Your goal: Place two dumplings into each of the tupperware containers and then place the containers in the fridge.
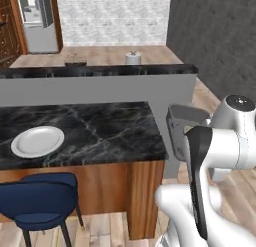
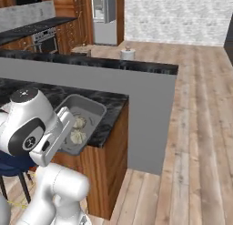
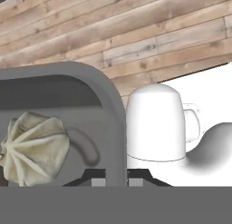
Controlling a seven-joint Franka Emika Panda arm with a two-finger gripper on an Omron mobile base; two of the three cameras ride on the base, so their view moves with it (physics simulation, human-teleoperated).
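Plate (image 1: 37, 141): round and pale, bare, at about 9 o'clock on the dark marble worktop (image 1: 100, 128) in the left base view; a blue chair (image 1: 40, 198) stands below it.
Fridge (image 1: 36, 18): far across the room at about 11 o'clock in the left base view, well apart from the arm.
Container (image 2: 88, 111): grey tray with rounded corners, carried in the air just off the worktop's end, near 9 o'clock of centre in the right base view, tilted slightly with its far end higher.
Dumplings (image 2: 78, 130): two pale pleated lumps inside the tray, one beyond the other; in the hand view one sits at about 8 o'clock against the tray floor.
Fingers (image 3: 117, 180): clenched on the container's rim wall, one tip inside and one outside, at 6 o'clock in the hand view.
Handling: the tray looks stiff, light and smooth-walled, so a pinch on a thin rim may let it pivot; my judgement is that it should stay level. The dumplings look soft and loose and could slide toward the low end.
Hold point: the rim near a corner, as taken now; mid-rim would balance better, I judge.
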